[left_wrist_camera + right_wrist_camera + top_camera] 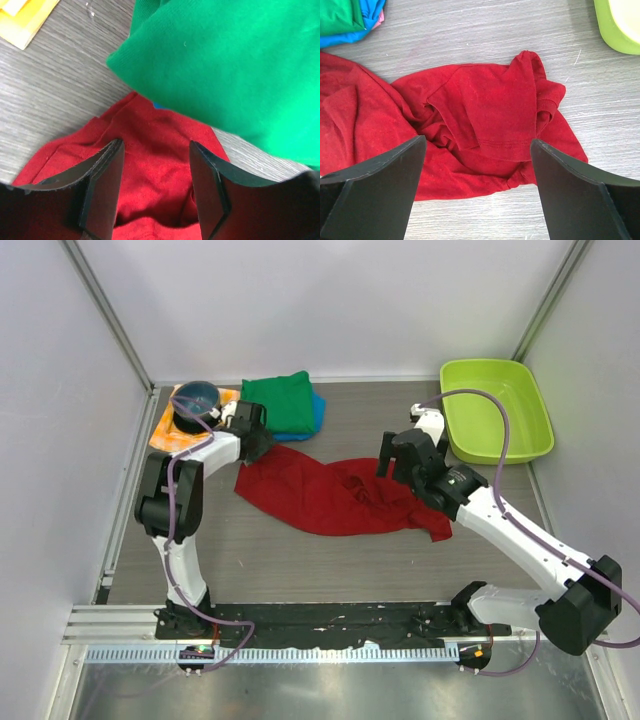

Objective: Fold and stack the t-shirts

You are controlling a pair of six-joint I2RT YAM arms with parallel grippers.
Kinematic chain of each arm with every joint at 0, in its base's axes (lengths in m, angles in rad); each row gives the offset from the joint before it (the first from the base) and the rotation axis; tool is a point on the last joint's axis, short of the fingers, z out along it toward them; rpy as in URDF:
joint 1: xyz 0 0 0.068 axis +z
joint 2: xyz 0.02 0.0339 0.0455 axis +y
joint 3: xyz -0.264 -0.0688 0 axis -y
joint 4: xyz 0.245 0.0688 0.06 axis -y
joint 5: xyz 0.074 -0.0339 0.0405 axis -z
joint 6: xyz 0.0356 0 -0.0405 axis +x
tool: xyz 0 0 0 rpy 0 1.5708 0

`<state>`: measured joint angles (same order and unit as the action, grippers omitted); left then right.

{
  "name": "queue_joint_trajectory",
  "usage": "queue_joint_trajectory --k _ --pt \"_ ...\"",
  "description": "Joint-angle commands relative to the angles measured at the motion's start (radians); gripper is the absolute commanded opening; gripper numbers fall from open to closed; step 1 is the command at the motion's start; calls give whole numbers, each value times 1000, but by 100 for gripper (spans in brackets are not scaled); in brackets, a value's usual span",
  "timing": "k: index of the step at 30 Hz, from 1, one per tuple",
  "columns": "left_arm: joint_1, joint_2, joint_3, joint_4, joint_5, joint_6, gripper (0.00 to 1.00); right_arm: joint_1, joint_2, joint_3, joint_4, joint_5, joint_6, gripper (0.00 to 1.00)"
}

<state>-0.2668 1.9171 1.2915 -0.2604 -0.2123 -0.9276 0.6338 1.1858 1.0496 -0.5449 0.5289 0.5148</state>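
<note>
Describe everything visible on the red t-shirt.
The dark red t-shirt lies unfolded and rumpled on the grey table, soft cotton-like knit, a hemmed short sleeve flopped over its right part. Its far-left corner lies by the folded green t-shirt. The left pincer straddles that corner, jaws open; the right pincer hovers open above the sleeve.

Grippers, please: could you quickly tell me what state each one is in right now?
Left gripper: open, jaws either side of a red shirt fold, not clamped.
Right gripper: open above the red shirt, holding nothing.

White panel walls (330, 300), metal corner posts (108, 315), grey wood-grain table (330, 560), possibly aluminium rail (110, 623) along near edge, even light.
</note>
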Motion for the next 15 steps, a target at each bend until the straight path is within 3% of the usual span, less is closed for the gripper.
queue_joint_trajectory --k 1,4,8,10,11,15 --pt "6 52 87 -42 -9 42 57 4 -15 -25 31 -3 -4 91" --pt "5 88 98 -52 -13 49 51 3 -15 -36 43 -10 -4 91" --pt "1 85 60 -63 -10 41 23 4 -14 -39 48 -17 -2 91" --pt "-2 50 2 -59 -19 39 15 4 -15 -39 48 -21 2 91" --pt "-3 33 -23 -57 -21 36 0 4 -21 -40 48 -23 4 91" --pt "-8 -64 -191 -40 -9 6 0 4 -37 -42 43 -38 14 91"
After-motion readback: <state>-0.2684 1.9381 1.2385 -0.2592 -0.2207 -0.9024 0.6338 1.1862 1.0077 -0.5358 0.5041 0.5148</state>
